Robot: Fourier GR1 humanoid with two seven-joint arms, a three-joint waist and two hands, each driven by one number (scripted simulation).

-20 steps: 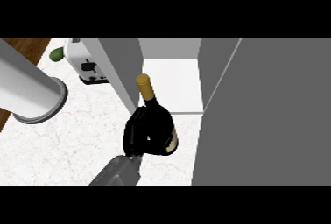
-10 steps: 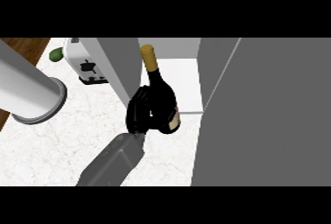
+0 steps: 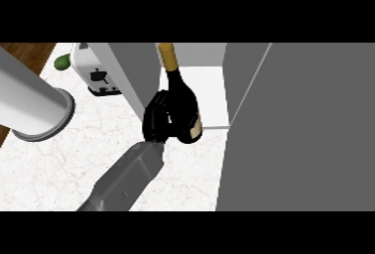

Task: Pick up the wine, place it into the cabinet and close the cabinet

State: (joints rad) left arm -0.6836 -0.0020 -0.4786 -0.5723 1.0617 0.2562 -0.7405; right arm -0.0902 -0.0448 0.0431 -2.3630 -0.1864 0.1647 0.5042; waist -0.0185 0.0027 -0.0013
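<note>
The wine bottle is dark, with a gold foil neck pointing to the far side. It hangs tilted over the front lip of the cabinet's white shelf. My right hand is shut on the bottle's lower body from the left, its fingers curled round it. Its grey forearm comes up from the lower edge. The cabinet's grey door stands open at the right, and a grey side panel stands just left of the bottle. My left hand does not show.
A thick grey-white cylinder juts in at the left over the marble counter. A white toaster and a green fruit sit at the far left. Wooden floor shows beyond the counter's left edge.
My right hand has carried the bottle away from me and slightly right, from over the counter to over the shelf's front edge. The bottle's neck now reaches deeper into the cabinet.
</note>
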